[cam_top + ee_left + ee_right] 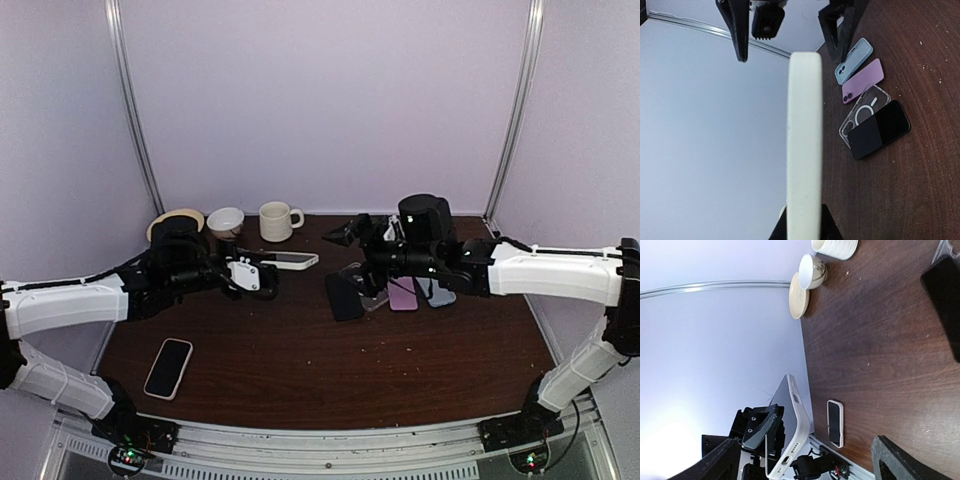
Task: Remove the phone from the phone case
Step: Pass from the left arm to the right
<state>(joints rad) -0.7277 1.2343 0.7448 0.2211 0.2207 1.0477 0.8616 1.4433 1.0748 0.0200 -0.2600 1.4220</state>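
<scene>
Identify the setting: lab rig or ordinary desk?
Most likely a lab robot cell, not a desk: plain walls with metal frame poles enclose the brown table, left arm and right arm are bolted to a metal rail at its near edge, and phone cases lie in a row.

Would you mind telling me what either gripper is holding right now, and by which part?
The left gripper pinches the white-cased phone by one end, across its flat faces. The right gripper is open and empty.
</scene>
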